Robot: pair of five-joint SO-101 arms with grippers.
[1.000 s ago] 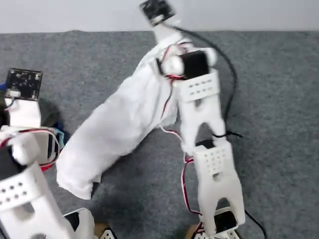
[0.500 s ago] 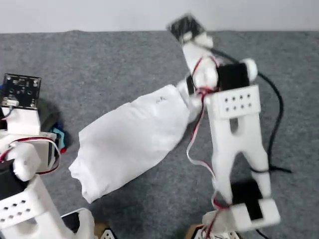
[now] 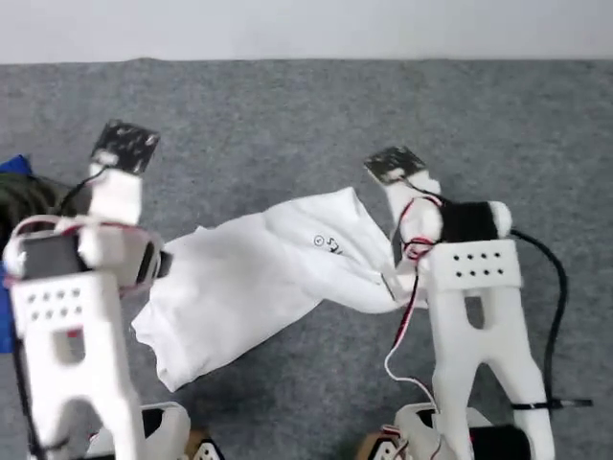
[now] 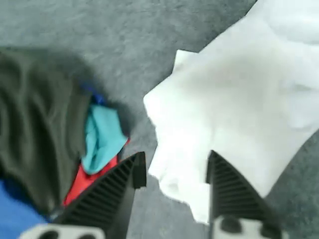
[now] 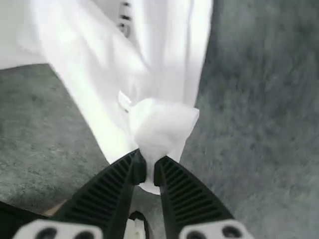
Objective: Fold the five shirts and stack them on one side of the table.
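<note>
Crumpled white cotton shirt at centre of grey felt desk. Right hand pinches shirt's bunched 3 o'clock end. Left hand half open over its 9 o'clock edge.

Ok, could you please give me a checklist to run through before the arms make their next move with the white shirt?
1. Hold of the right gripper on the white shirt: ok, shut on a bunched fold.
2. Readiness of the left gripper: ok, open over the shirt's edge.
3. Height of the left gripper for catching cloth: not ok, too high above it.
4. Shirt flat on the table: not ok, it lies crumpled.
5. Gap between the shirt and the pile of other clothes: ok, bare table shows between them.
</note>
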